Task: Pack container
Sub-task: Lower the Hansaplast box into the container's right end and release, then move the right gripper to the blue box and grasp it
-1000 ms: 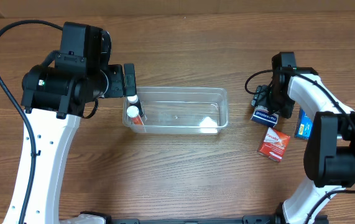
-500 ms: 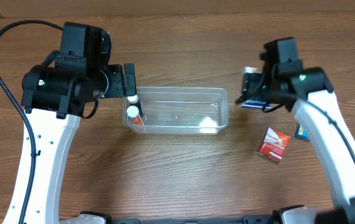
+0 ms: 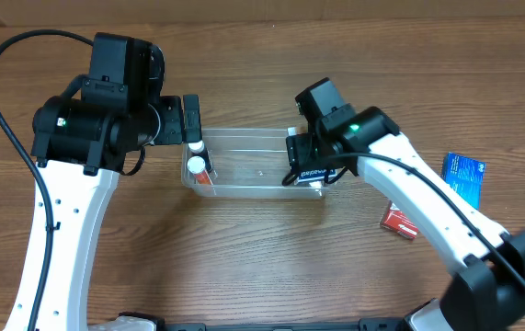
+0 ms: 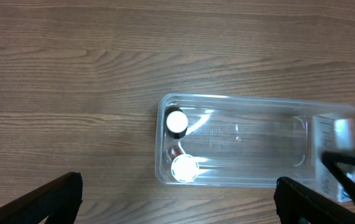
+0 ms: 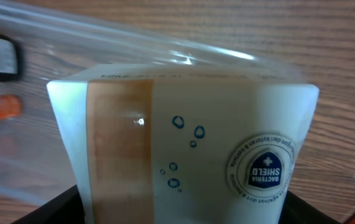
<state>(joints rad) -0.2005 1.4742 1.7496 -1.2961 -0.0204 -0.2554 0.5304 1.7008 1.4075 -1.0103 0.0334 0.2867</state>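
The clear plastic container [image 3: 244,140] lies mid-table, holding two white-capped tubes [image 3: 195,165] at its left end. It also shows in the left wrist view [image 4: 239,140]. My right gripper [image 3: 313,170] is shut on a white bandage box [image 5: 183,149] with a tan stripe and a blue shield badge. It holds the box over the container's right end. My left gripper [image 3: 191,119] is open and empty, hovering just beyond the container's left end. Its fingertips [image 4: 53,199] show at the bottom corners of the left wrist view.
A red box [image 3: 396,221] lies on the table right of the container, partly under my right arm. A blue box [image 3: 464,176] lies further right. Bare wood surrounds the container.
My right gripper has lifted the white box from the right side of the table and carried it left, over the container's right end. The left arm has not moved.
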